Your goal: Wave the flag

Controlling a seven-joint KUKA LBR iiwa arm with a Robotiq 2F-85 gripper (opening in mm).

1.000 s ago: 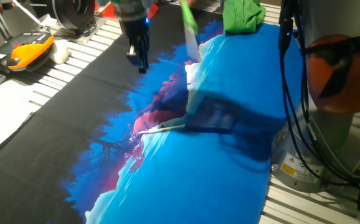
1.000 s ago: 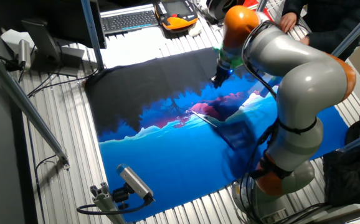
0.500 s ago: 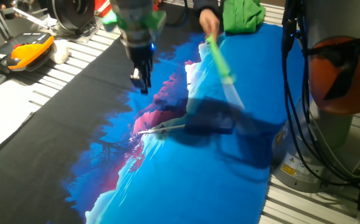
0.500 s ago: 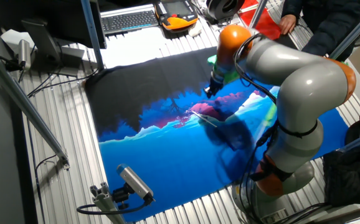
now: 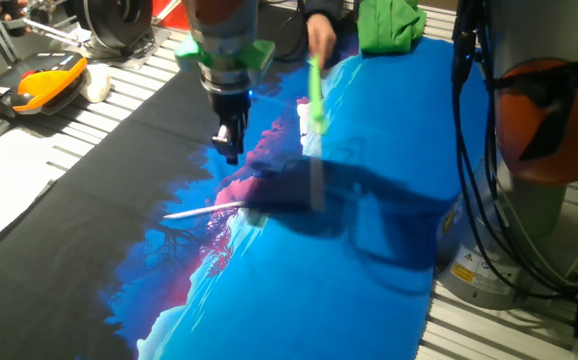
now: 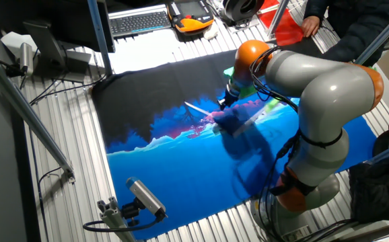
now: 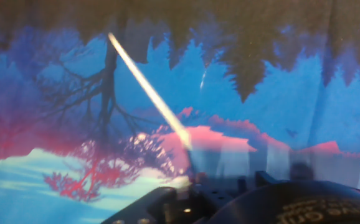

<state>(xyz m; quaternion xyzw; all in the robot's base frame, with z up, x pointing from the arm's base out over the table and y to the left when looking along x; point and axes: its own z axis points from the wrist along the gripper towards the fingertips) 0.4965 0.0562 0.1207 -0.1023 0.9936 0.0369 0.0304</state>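
Close under the hand camera, the flag's white stick point(image 7: 149, 90) runs slantwise across the printed cloth point(image 5: 349, 290), its lower end reaching almost to the camera's edge, so the end effector point(image 5: 230, 150) hangs just above and beside it without holding it. Whether the fingers stand apart or together I cannot tell; they are dark and blurred in both fixed views and do not show in the hand view. Half a second ago the stick lay further toward the blue middle of the cloth; now the flag point(image 5: 289, 190) has slid toward the black side, its stick tip poking out past the pink band, while the end effector has dropped lower and nearer to it. A green-handled tool point(image 5: 315, 95), held by a person's hand point(image 5: 320, 35), now points down at the dark cloth of the flag and may be what pushed it, though the blur leaves that unsure. For the task this means the grasp is not yet made and the target has just moved, so the approach likely needs re-aiming at the stick before any waving. Room looks good on the black half of the cloth and over the bare worktop point(image 5: 99, 110) beyond it; the tighter side is by the robot's base point(image 5: 549, 120) with its cables, and the person's tool crowds the space directly behind. Further off lie an orange pendant point(image 5: 39, 80) and a keyboard point(image 6: 139, 21).
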